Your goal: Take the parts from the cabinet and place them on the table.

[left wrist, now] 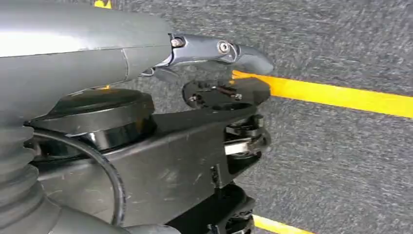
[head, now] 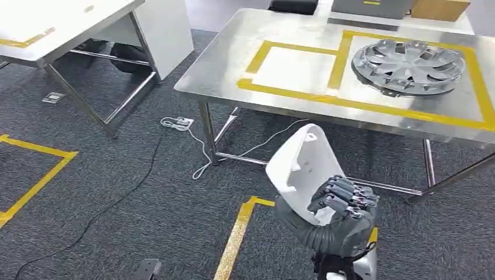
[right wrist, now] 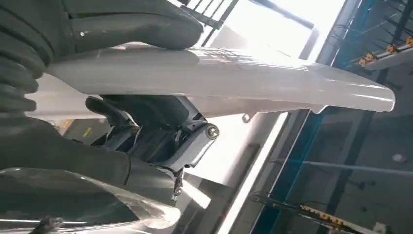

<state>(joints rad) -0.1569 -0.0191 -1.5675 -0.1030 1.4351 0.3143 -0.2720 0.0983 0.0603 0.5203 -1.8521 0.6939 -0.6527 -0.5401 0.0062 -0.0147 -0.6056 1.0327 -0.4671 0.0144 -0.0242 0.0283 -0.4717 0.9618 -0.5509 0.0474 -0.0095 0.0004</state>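
Note:
My right hand (head: 341, 201) grips a white moulded plastic part (head: 300, 166) low in front of me, held upright over the carpet and short of the steel table (head: 233, 64). In the right wrist view the thumb lies on one face of the white part (right wrist: 219, 73) and the dark fingers (right wrist: 160, 131) press on the other. A silver wheel cover (head: 408, 65) lies in the right-hand yellow-taped square on the table. The smaller taped square (head: 295, 64) to its left is bare. My left hand (left wrist: 146, 44) hangs by my body over the floor, thumb stretched out, holding nothing.
A power strip (head: 178, 122) with trailing cables lies on the carpet by the table's near-left leg. Yellow tape lines (head: 236, 233) mark the floor. A second steel table (head: 58, 23) stands at the far left. A grey case (head: 373, 7) and a cardboard box (head: 441, 9) sit at the table's far edge.

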